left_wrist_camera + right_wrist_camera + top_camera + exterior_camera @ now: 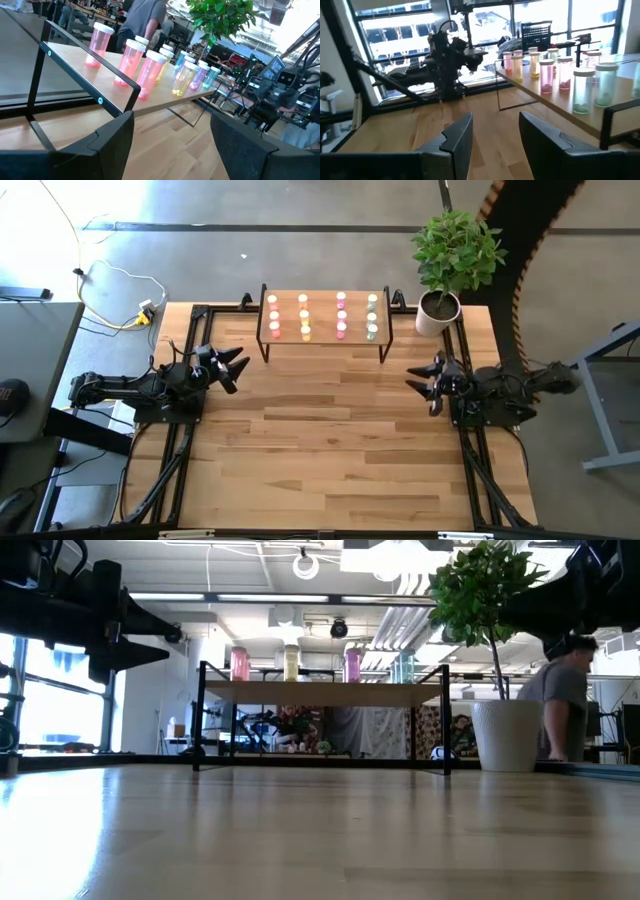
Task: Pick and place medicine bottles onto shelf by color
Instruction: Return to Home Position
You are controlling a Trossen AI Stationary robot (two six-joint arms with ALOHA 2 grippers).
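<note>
The shelf (322, 340), a light-wood board on thin black legs, stands at the middle of the table's far edge. The medicine bottles (304, 318) stand upright on it in four rows by colour: red-orange, yellow, pink (341, 316) and pale green (372, 318). The left wrist view shows the bottles (131, 60) and the right wrist view shows them too (547, 75). My left gripper (235, 367) hovers open near the shelf's left end, with nothing between its fingers (172, 125). My right gripper (420, 380) hovers open near the shelf's right end, also holding nothing (495, 122).
A potted plant (452, 250) in a white pot (437, 312) stands at the far right corner, close to the shelf's right end. Bare wooden tabletop (320, 440) stretches between the arms and toward the near edge. A person (565, 700) is in the room behind the table.
</note>
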